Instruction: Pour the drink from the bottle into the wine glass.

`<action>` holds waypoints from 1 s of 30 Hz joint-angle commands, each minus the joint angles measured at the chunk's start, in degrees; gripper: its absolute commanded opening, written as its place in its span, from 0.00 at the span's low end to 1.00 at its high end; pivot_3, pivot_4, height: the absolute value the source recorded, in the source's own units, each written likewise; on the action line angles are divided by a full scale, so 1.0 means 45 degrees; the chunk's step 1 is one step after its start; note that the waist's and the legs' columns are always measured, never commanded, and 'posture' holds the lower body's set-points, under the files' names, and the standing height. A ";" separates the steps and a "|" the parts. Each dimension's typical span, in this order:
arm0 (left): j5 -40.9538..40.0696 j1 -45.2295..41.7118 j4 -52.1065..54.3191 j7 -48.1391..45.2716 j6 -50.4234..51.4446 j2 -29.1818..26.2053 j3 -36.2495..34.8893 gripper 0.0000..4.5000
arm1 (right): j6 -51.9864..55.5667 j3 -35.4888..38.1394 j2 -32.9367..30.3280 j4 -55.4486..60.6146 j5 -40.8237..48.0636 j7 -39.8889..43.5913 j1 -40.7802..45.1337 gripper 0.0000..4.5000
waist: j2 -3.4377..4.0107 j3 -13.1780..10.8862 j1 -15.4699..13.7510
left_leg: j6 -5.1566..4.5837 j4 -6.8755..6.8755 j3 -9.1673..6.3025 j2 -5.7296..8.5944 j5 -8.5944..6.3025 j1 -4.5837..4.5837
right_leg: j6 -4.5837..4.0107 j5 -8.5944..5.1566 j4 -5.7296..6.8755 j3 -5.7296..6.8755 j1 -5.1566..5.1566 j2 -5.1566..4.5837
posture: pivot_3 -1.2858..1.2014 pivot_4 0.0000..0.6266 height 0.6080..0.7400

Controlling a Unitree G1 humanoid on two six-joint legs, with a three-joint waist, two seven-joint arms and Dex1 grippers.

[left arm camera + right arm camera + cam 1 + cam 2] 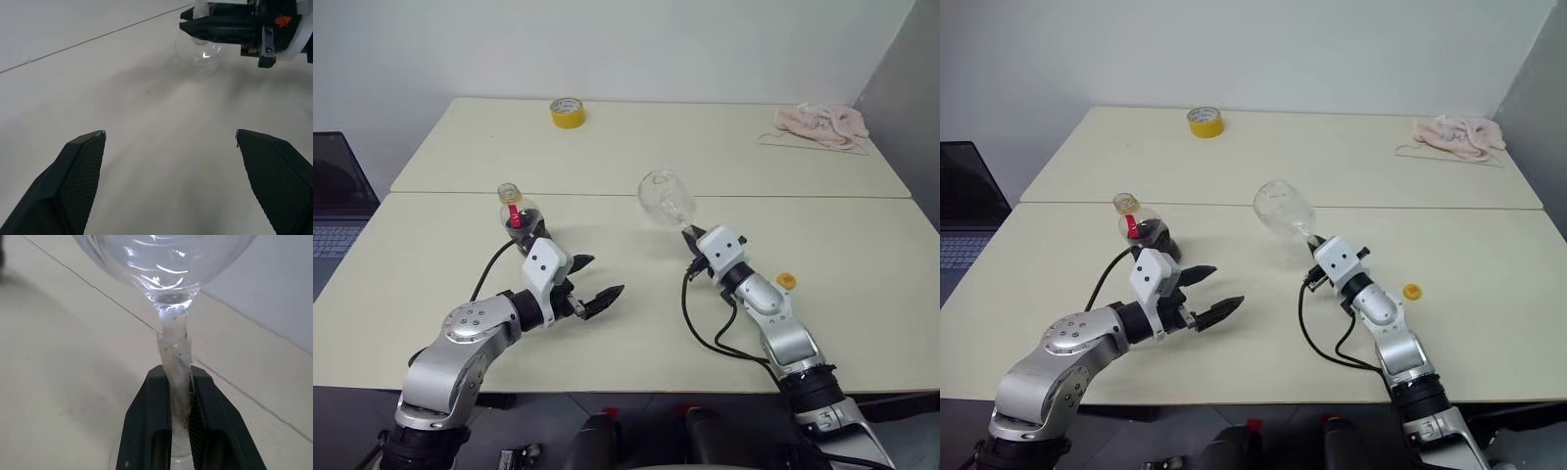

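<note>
The bottle [516,213] stands upright on the near table, left of centre, with dark drink in its lower part and a red strip at the neck. My left gripper [605,275] hangs open just in front of and to the right of it, nothing between its fingers [83,166]. My right gripper [693,238] is shut on the stem [175,357] of the wine glass [666,196]. The glass is held off the table, its empty bowl tilted up and to the left. The left wrist view shows the right gripper [230,27] and the foot of the glass ahead.
A small orange cap [785,281] lies on the table right of my right arm. On the far table sit a yellow tape roll [567,113] and a pink cloth [820,124]. A laptop [335,211] stands off the left edge. A seam [607,194] joins the two tables.
</note>
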State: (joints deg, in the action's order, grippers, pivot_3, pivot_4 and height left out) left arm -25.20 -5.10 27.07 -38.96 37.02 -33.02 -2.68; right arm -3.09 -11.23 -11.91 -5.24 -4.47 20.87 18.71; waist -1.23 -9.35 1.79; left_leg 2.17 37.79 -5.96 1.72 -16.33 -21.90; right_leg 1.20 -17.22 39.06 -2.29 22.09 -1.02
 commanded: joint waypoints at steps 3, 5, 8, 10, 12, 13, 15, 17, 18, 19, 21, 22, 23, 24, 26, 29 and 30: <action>-0.0441 -0.0077 0.0595 -0.0266 -0.0007 -0.0312 -0.0140 1.00 | -0.1004 0.0003 0.1013 0.0162 0.1693 0.0978 -0.0368 0.04 | 0.0004 -0.0002 0.0006 | -0.0001 -0.0002 0.0000 0.0000 -0.0001 0.0002 | 0.0000 0.0000 0.0001 -0.0001 0.0001 0.0000 | 0.52 0.24 1.00; -0.0512 -0.0143 0.0553 -0.0313 0.0002 -0.0376 -0.0123 1.00 | -0.1203 0.0068 0.1403 -0.0411 0.1921 0.1032 -0.0348 0.04 | 0.0003 -0.0002 0.0008 | -0.0001 -0.0002 0.0000 0.0000 0.0000 0.0003 | 0.0000 0.0000 0.0001 -0.0001 0.0003 0.0000 | 0.52 0.24 1.00; -0.0611 -0.0216 0.0583 -0.0388 0.0042 -0.0414 0.0017 1.00 | -0.1667 0.0071 0.1728 -0.1197 0.1952 0.1076 -0.0192 0.04 | 0.0004 -0.0002 0.0011 | 0.0000 -0.0010 -0.0001 -0.0001 0.0000 0.0012 | 0.0000 0.0000 0.0003 0.0000 0.0003 0.0001 | 0.52 0.24 1.00; -0.0750 -0.0290 0.0607 -0.0425 0.0140 -0.0366 0.0061 1.00 | -0.1922 0.0025 0.1812 -0.1602 0.1897 0.1163 -0.0067 0.04 | 0.0004 -0.0002 0.0012 | 0.0001 -0.0009 0.0002 0.0000 0.0000 0.0012 | 0.0000 0.0000 0.0003 -0.0002 0.0003 0.0001 | 0.52 0.24 1.00; -0.0810 -0.0355 0.0584 -0.0447 0.0182 -0.0324 0.0071 1.00 | -0.2119 0.0066 0.1816 -0.1922 0.1837 0.1192 0.0007 0.04 | 0.0004 -0.0002 0.0012 | 0.0001 -0.0008 0.0001 0.0000 0.0001 0.0011 | 0.0000 0.0000 0.0004 -0.0001 0.0003 0.0001 | 0.52 0.24 1.00; -0.0815 -0.0412 0.0549 -0.0444 0.0182 -0.0303 0.0098 1.00 | -0.2218 0.0117 0.1790 -0.2118 0.1801 0.1179 0.0045 0.04 | 0.0004 -0.0002 0.0012 | 0.0001 -0.0008 -0.0001 0.0000 0.0000 0.0012 | 0.0000 0.0000 0.0004 0.0000 0.0003 0.0001 | 0.52 0.24 1.00; -0.0816 -0.0532 0.0474 -0.0429 0.0183 -0.0270 0.0159 1.00 | -0.2468 0.0229 0.1733 -0.2451 0.1764 0.1118 0.0090 0.04 | 0.0004 -0.0002 0.0011 | 0.0001 -0.0008 -0.0001 -0.0001 0.0001 0.0012 | 0.0000 0.0000 0.0005 0.0001 0.0003 0.0002 | 0.52 0.24 1.00; -0.0802 -0.0632 0.0397 -0.0417 0.0181 -0.0242 0.0207 1.00 | -0.2639 0.0310 0.1693 -0.2679 0.1750 0.1029 0.0097 0.04 | 0.0004 -0.0002 0.0013 | 0.0001 -0.0008 0.0002 0.0000 0.0001 0.0012 | 0.0000 0.0000 0.0005 -0.0002 0.0003 0.0002 | 0.52 0.24 1.00; -0.0784 -0.0703 0.0327 -0.0428 0.0159 -0.0234 0.0236 1.00 | -0.2715 0.0341 0.1666 -0.2802 0.1742 0.1011 0.0082 0.04 | 0.0004 -0.0002 0.0013 | 0.0001 -0.0008 0.0002 0.0000 0.0001 0.0012 | 0.0000 0.0000 0.0004 -0.0002 0.0003 0.0002 | 0.52 0.24 1.00; -0.0769 -0.0763 0.0269 -0.0442 0.0133 -0.0225 0.0264 1.00 | -0.2748 0.0346 0.1626 -0.2888 0.1717 0.1023 0.0059 0.04 | 0.0004 -0.0002 0.0012 | 0.0001 -0.0008 0.0003 0.0000 0.0001 0.0012 | -0.0001 0.0000 0.0005 -0.0002 0.0003 0.0002 | 0.52 0.24 1.00; -0.0765 -0.0813 0.0221 -0.0462 0.0103 -0.0231 0.0281 1.00 | -0.2795 0.0343 0.1595 -0.2976 0.1682 0.1048 0.0040 0.04 | 0.0004 -0.0002 0.0012 | 0.0001 -0.0008 0.0002 0.0000 0.0001 0.0012 | -0.0001 0.0000 0.0007 -0.0002 0.0003 0.0002 | 0.52 0.24 1.00; -0.0763 -0.0852 0.0192 -0.0457 0.0099 -0.0218 0.0296 1.00 | -0.2737 0.0345 0.1556 -0.2968 0.1710 0.1104 0.0002 0.04 | 0.0005 -0.0001 0.0013 | 0.0001 -0.0008 0.0001 -0.0001 0.0001 0.0012 | -0.0001 0.0000 0.0008 -0.0001 0.0003 0.0002 | 0.52 0.24 1.00; -0.0754 -0.0881 0.0164 -0.0455 0.0089 -0.0207 0.0310 1.00 | -0.2702 0.0349 0.1504 -0.2952 0.1730 0.1150 -0.0035 0.04 | 0.0005 -0.0001 0.0013 | 0.0001 -0.0008 0.0002 -0.0001 0.0001 0.0013 | -0.0001 0.0000 0.0007 -0.0002 0.0004 0.0002 | 0.52 0.24 1.00; -0.0739 -0.0898 0.0136 -0.0459 0.0072 -0.0204 0.0323 1.00 | -0.2606 0.0360 0.1461 -0.2920 0.1796 0.1224 -0.0079 0.04 | 0.0005 -0.0001 0.0013 | 0.0001 -0.0008 0.0002 -0.0001 0.0001 0.0012 | -0.0001 0.0000 0.0007 -0.0001 0.0004 0.0002 | 0.52 0.24 1.00; -0.0711 -0.0912 0.0087 -0.0467 0.0043 -0.0202 0.0341 1.00 | -0.2470 0.0361 0.1383 -0.2894 0.1836 0.1291 -0.0118 0.04 | 0.0005 -0.0001 0.0012 | 0.0001 -0.0007 0.0002 0.0000 0.0001 0.0012 | -0.0001 0.0000 0.0007 -0.0001 0.0003 0.0002 | 0.52 0.24 1.00; -0.0661 -0.0927 0.0037 -0.0460 0.0004 -0.0204 0.0368 1.00 | -0.2257 0.0310 0.1242 -0.2892 0.1814 0.1422 -0.0150 0.04 | 0.0005 0.0000 0.0012 | 0.0001 -0.0008 0.0001 0.0000 0.0001 0.0013 | -0.0001 0.0000 0.0007 -0.0001 0.0002 0.0002 | 0.52 0.24 1.00; -0.0649 -0.0930 0.0030 -0.0454 -0.0004 -0.0204 0.0372 1.00 | -0.2203 0.0275 0.1180 -0.2861 0.1846 0.1559 -0.0175 0.04 | 0.0005 0.0000 0.0011 | 0.0001 -0.0008 0.0001 0.0000 0.0001 0.0013 | -0.0001 0.0000 0.0007 -0.0001 0.0002 0.0001 | 0.52 0.24 1.00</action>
State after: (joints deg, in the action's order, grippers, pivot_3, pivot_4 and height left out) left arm -27.92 -8.71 26.45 -40.70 38.15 -34.02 -1.32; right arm -13.47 -10.23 -5.98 -19.02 3.52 26.77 18.49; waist -1.21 -9.35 1.84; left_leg 2.17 37.76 -5.96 1.72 -16.33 -21.84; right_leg 1.20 -17.22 39.09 -2.30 22.10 -1.01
